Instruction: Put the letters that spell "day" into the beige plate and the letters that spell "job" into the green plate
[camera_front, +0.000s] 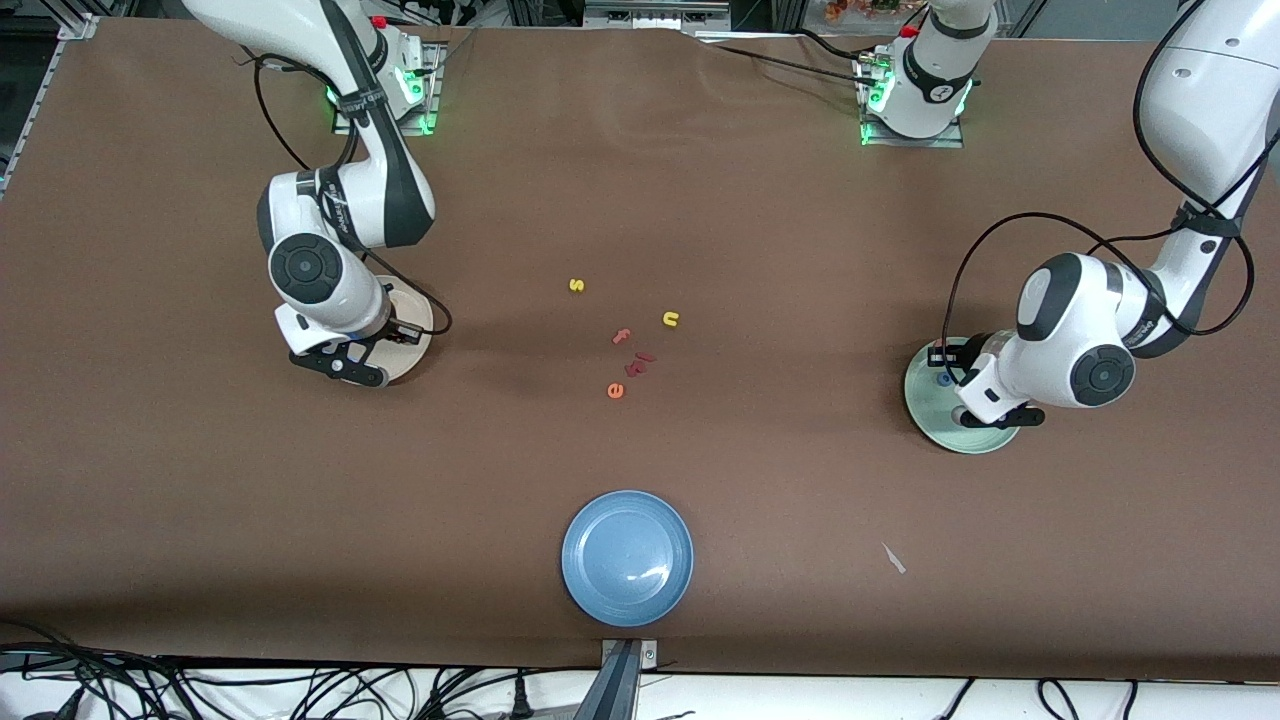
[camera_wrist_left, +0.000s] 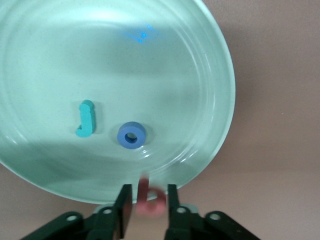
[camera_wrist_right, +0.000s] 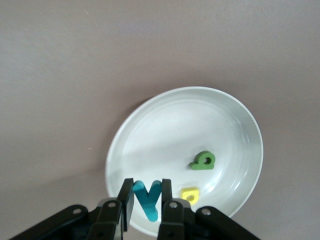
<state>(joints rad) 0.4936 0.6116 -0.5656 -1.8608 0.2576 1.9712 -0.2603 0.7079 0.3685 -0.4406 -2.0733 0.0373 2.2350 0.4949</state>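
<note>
In the left wrist view my left gripper hangs over the edge of the green plate. Its fingers stand open, and the pink-red b shows blurred between them with a gap on one side. The teal j and blue o lie in that plate. My right gripper is shut on the teal y above the beige plate. The dark green d and yellow a lie in it. In the front view each hand covers part of its plate.
Mid-table lie a yellow s, a yellow u, a pink f, dark red pieces and an orange e. A blue plate sits near the front edge, with a white scrap toward the left arm's end.
</note>
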